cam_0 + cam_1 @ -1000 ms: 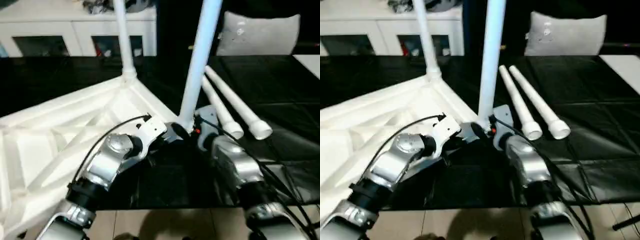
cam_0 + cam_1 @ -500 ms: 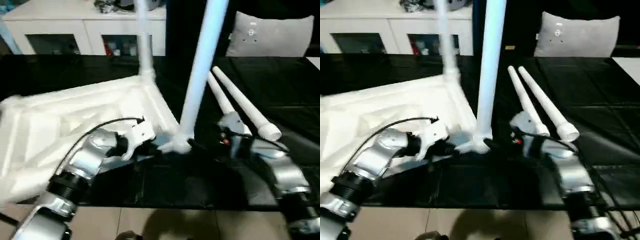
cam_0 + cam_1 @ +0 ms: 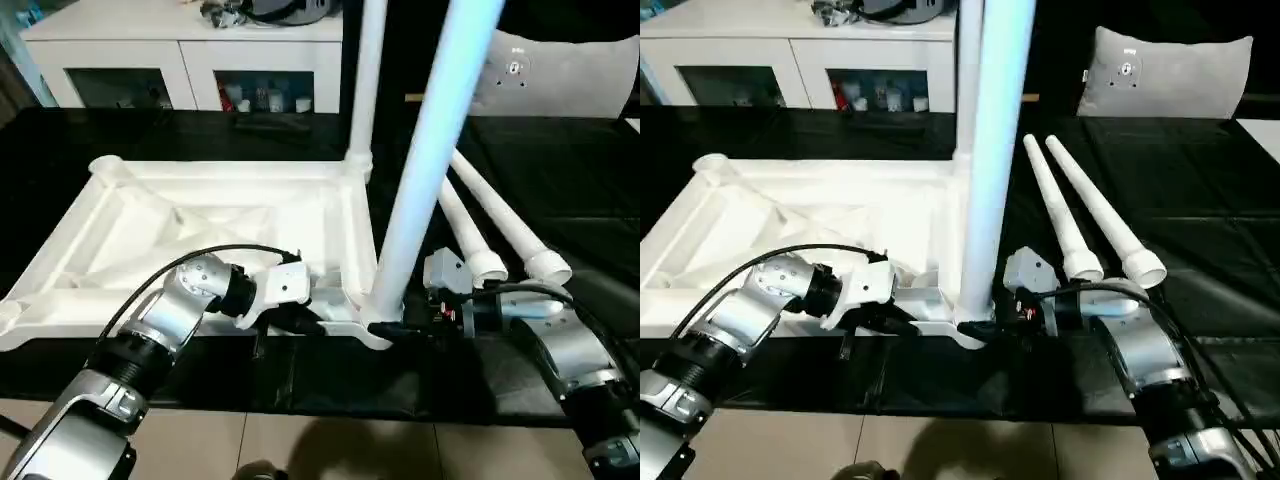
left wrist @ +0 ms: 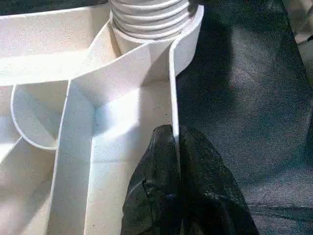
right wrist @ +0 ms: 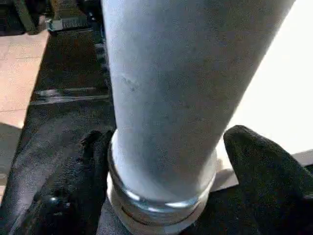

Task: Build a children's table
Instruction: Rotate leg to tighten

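Two loose legs lie side by side on the black table right of the upturned tabletop, where two more legs stand in corner sockets. In the left wrist view, the left tool is pinched closed on the tabletop's thin edge wall. In the right wrist view, the right tool's fingers flank the near leg at its base, spread wide.

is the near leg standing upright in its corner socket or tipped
Upright: the long white tube leg rises straight from the white plastic tabletop's near corner socket.
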